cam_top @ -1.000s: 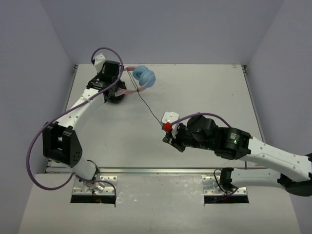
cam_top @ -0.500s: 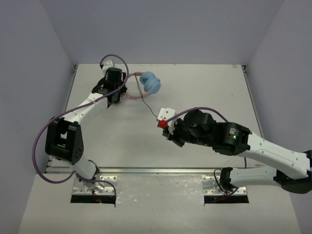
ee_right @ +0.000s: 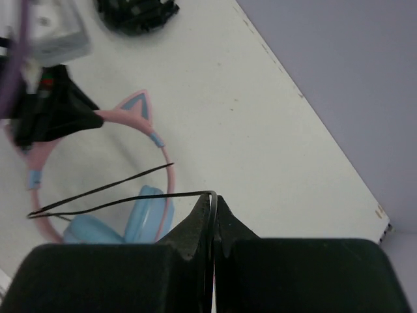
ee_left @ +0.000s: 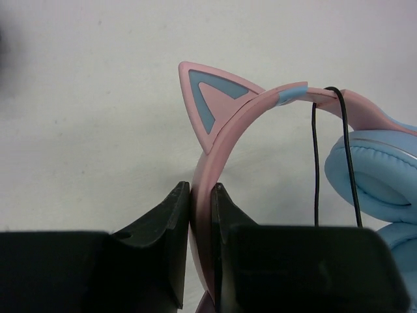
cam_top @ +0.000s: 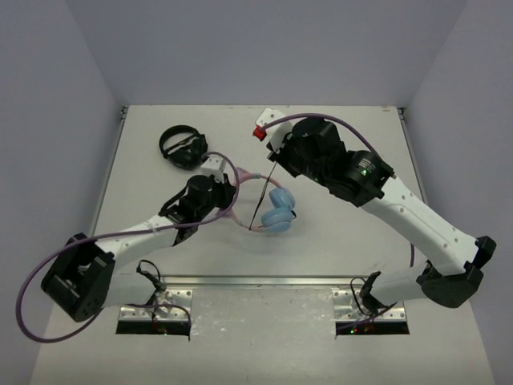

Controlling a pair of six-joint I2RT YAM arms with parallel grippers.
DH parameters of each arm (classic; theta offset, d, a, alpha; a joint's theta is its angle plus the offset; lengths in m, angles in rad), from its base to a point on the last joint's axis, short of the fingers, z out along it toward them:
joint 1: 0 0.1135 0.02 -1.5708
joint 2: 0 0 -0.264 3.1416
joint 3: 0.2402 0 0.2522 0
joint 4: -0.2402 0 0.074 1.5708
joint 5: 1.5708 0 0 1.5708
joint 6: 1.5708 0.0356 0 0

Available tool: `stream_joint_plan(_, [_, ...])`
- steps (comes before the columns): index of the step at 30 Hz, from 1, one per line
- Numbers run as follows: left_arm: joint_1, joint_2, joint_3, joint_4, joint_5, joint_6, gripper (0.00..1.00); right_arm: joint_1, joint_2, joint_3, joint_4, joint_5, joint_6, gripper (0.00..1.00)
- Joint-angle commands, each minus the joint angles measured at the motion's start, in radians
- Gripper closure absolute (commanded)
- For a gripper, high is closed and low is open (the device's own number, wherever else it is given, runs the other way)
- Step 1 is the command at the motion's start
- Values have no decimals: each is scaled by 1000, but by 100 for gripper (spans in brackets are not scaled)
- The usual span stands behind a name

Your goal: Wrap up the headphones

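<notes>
In the top view, the small black headphones (cam_top: 183, 147) lie far back on the left side of the table (cam_top: 353, 241). The left gripper (cam_top: 229, 198) is nearer and a bit to the right of them. In its own wrist view, the left gripper (ee_left: 202, 195) has its two black fingers squeezed onto the pink headband, one on each side. A pink cat ear (ee_left: 208, 107) with a blue middle sticks up from the band just past the fingers.

The headphones (cam_top: 276, 215) sit near the middle of the table. Their pink band loops toward the left gripper, and the two light blue earcups (cam_top: 280, 210) are pressed close together on the right end. I cannot tell whether the earcups touch the table or hang just above it.

A thin black cable (cam_top: 265, 192) runs up from the headphones toward the back. It crosses over the pink band next to the earcups.

The right gripper (cam_top: 276, 160) is behind the headphones and to their right. In its wrist view, the right gripper (ee_right: 214, 199) has its fingers pinched shut on the cable, which stretches away from it toward the headphones in two thin lines.
</notes>
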Motion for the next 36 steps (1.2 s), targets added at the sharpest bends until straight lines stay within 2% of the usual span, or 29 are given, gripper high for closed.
stream_joint_plan(1, [-74,-188,-58,246,97,55,100,-78,20,31,62,24,-78,99])
stream_joint_plan(6, [-147,-386,-179,160,129,56,100,-193,91,82,99,-8,-60,99])
stream_joint_plan(8, [-171,-447,-211,119,97,39,100,-257,104,85,123,-21,-48,99])
stream_joint_plan(11, [-185,-617,-264,64,94,-10,100,-343,117,82,137,-53,-12,99])
stream_joint_plan(14, [-194,-722,-261,-10,39,-54,100,-389,112,36,163,-99,30,99])
stream_joint_plan(15, [-195,-741,-250,-54,-14,-65,100,-397,95,-12,192,-117,38,99])
stream_joint_plan(17, [-198,-785,-225,-81,-28,-83,100,-403,74,-92,228,-127,50,99])
stream_joint_plan(20, [-201,-794,-178,-87,27,-109,100,-416,78,-142,246,-151,52,99])
stream_joint_plan(28, [-201,-745,51,-311,73,-117,100,-445,38,-270,320,-206,93,99])
stream_joint_plan(34, [-201,-707,253,-467,-8,-143,100,-457,18,-353,372,-263,149,99])
stream_joint_plan(36, [-201,-672,351,-493,-21,-172,100,-456,-6,-404,410,-333,243,99])
